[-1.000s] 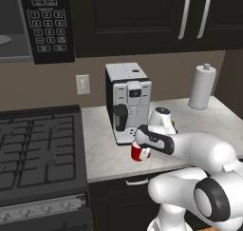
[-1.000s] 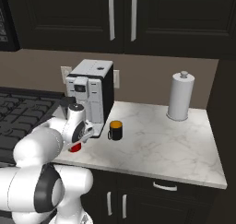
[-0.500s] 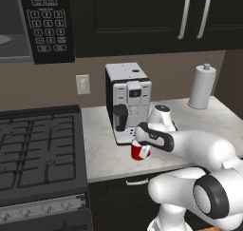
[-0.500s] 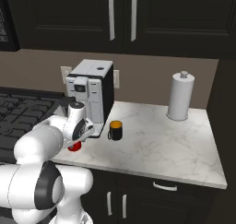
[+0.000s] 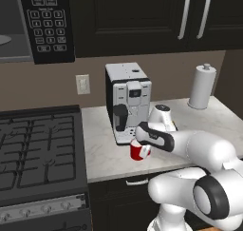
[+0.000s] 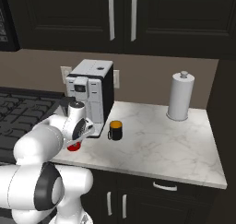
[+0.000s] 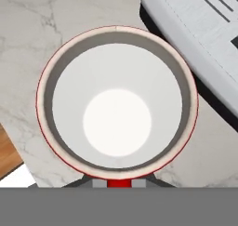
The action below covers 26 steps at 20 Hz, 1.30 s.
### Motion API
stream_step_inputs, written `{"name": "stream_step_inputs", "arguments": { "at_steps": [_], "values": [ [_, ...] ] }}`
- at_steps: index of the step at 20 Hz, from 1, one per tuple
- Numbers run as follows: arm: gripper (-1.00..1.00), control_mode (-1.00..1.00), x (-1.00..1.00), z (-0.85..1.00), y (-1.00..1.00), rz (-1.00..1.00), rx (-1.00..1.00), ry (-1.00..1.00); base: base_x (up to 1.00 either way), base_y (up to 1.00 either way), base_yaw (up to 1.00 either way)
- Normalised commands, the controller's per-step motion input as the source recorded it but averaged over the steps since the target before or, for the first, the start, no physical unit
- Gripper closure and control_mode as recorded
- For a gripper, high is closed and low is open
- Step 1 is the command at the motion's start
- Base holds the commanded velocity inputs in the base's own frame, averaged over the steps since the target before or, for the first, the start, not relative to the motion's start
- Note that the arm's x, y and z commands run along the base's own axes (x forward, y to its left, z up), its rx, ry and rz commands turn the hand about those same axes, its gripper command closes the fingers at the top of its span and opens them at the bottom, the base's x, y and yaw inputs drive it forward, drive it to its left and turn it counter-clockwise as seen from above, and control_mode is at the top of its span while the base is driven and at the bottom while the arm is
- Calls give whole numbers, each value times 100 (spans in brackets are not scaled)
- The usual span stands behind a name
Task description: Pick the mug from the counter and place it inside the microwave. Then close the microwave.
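Gripping: the claw (image 5: pixel 142 143) is drawn in narrow on the handle of the small glossy red mug with a white inside (image 5: pixel 139 150); in the hand view the two finger tips (image 7: pixel 95 182) pinch the red handle at the bottom edge.
Mug: stands upright on the white-grey marbled stone bench (image 5: pixel 102 154), near its front edge, directly under the claw, mouth up (image 7: pixel 116 103); from the right base view just a red sliver of it (image 6: pixel 73 147) shows below the hand.
Mug against claw: the claw comes down from above, its fingers at one side of the rim, the open bowl of the mug spread before the hand camera.
Neighbours: the white-and-black box-shaped coffee machine (image 5: pixel 127 101) rises just behind the mug; its pale base (image 7: pixel 195 43) lies beside the mug in the hand view.
Black cup: a small black cup with a yellow-orange inside (image 6: pixel 115 130) sits on the bench near the coffee machine's other side, apart from the mug.
Microwave: the large black microwave with a white-outlined keypad (image 5: pixel 47 23) hangs up to the left above the black gas stove top (image 5: pixel 40 149), its door open, the grey round plate (image 5: pixel 4 39) visible inside.
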Motion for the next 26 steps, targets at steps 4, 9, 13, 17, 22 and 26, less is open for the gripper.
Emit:
{"name": "stream_step_inputs", "arguments": {
  "at_steps": [4, 9, 13, 17, 22, 26],
  "values": [
    [100, -100, -3, 13, 0, 0, -1, 0, 0, 0, 0],
    [100, -100, -42, 43, 0, 0, -1, -1, 0, 0, 0],
    [100, -100, -57, 69, 0, -1, 0, -3, 0, 0, 0],
    [100, -100, -36, 52, -17, -16, 0, 0, 0, 0, 0],
    [100, -100, -34, 26, -35, -29, 1, 0, 0, 0, 0],
    [100, -100, -15, 31, -27, -37, 1, 0, 0, 0, 0]
  ]
}}
